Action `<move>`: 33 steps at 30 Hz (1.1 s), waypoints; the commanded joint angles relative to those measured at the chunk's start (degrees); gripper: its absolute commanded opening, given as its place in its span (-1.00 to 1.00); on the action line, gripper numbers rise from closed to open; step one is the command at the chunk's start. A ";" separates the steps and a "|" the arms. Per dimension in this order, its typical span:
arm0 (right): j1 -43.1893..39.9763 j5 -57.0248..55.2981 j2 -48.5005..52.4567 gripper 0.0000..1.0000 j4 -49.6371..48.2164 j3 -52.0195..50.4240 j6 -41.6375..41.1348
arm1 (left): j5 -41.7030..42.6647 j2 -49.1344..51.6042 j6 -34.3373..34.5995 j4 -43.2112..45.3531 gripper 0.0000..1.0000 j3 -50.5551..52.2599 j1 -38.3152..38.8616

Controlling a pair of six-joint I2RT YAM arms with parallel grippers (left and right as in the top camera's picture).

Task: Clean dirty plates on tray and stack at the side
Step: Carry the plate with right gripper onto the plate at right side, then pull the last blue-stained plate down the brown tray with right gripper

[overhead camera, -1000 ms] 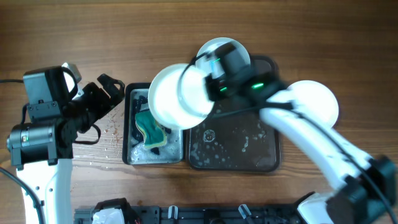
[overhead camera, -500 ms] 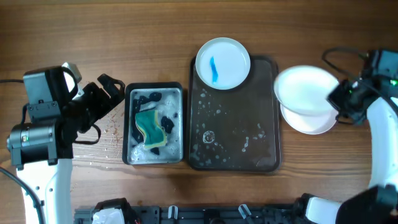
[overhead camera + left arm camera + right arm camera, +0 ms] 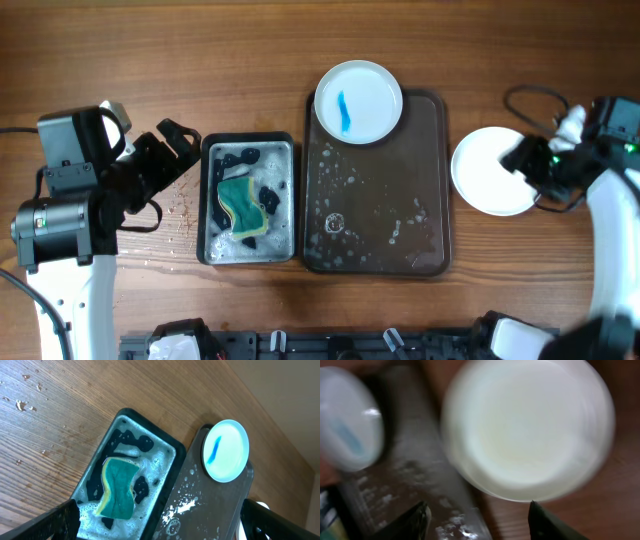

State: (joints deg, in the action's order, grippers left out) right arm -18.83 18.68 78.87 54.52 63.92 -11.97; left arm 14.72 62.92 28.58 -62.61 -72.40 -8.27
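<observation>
A white plate [image 3: 358, 100] with a blue smear lies at the far end of the dark brown tray [image 3: 375, 230]; it also shows in the left wrist view [image 3: 225, 450] and, blurred, in the right wrist view [image 3: 347, 417]. Clean white plates [image 3: 485, 172] sit stacked on the wood to the right of the tray, seen large in the right wrist view [image 3: 527, 425]. My right gripper [image 3: 518, 158] hovers at the stack's right edge, open, with nothing between its fingers [image 3: 415, 520]. My left gripper [image 3: 185, 148] stands open, left of the black basin.
A black basin [image 3: 210, 205] of soapy water holds a green-yellow sponge [image 3: 240, 205], just left of the tray. The tray's surface is wet with suds [image 3: 345, 215]. Water drops [image 3: 180, 205] mark the wood by the left arm.
The right arm carried a white plate from above the tray to the right, laid it on the plate at the side, and its jaws opened. The left arm stayed still.
</observation>
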 commanded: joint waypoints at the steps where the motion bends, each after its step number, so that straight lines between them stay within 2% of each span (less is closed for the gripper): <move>1: 10.84 10.93 -8.44 0.16 -5.14 2.91 4.52 | 0.68 -0.20 -0.31 0.15 1.00 -0.92 -0.31; 4: 21.05 5.42 -9.05 0.08 -9.77 2.84 4.50 | 0.68 -0.20 -0.31 0.15 1.00 -0.92 -0.31; 6: 27.12 -2.43 -6.84 0.09 -12.35 2.80 4.96 | 0.68 -0.20 -0.31 0.15 1.00 -0.92 -0.31; 8: 32.65 -12.17 -1.64 0.16 -16.28 2.80 10.05 | 0.68 -0.20 -0.31 0.15 1.00 -0.92 -0.31; 11: 34.73 -19.76 7.37 0.21 -24.06 2.80 10.69 | 0.68 -0.20 -0.31 0.15 1.00 -0.92 -0.31; 13: 34.29 -22.71 14.03 0.34 -30.08 2.80 8.87 | 0.68 -0.20 -0.31 0.15 1.00 -0.92 -0.31; 14: 33.79 -22.67 17.59 0.34 -33.24 2.82 6.99 | 0.68 -0.20 -0.31 0.15 1.00 -0.92 -0.31; 19: 31.67 -15.13 31.39 -0.01 -45.99 2.82 3.85 | 0.68 -0.20 -0.31 0.15 1.00 -0.92 -0.31; 23: 30.14 -13.03 38.69 0.01 -51.01 2.84 2.78 | 0.68 -0.20 -0.31 0.15 1.00 -0.92 -0.31; 24: 29.77 -11.82 39.74 -0.10 -51.54 2.84 2.75 | 0.68 -0.20 -0.31 0.15 1.00 -0.92 -0.31; 25: 29.57 -10.58 39.85 -0.51 -51.41 2.84 2.78 | 0.68 -0.20 -0.31 0.15 1.00 -0.92 -0.31; 26: 29.49 -9.44 39.82 -0.77 -51.08 2.84 2.80 | 0.68 -0.20 -0.31 0.15 1.00 -0.92 -0.31; 27: 29.46 -8.11 38.66 -0.91 -50.03 2.84 2.78 | 0.68 -0.20 -0.31 0.15 1.00 -0.92 -0.31; 29: 29.46 -6.82 35.54 -0.91 -47.43 2.84 2.29 | 0.68 -0.20 -0.31 0.15 1.00 -0.92 -0.31; 33: 29.46 -6.29 21.05 -0.91 -37.99 2.84 0.83 | 0.68 -0.20 -0.31 0.15 1.00 -0.92 -0.31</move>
State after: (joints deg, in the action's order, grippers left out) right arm 10.57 10.59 111.11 13.72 66.67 -9.87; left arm 14.74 62.94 28.58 -62.59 -72.40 -8.27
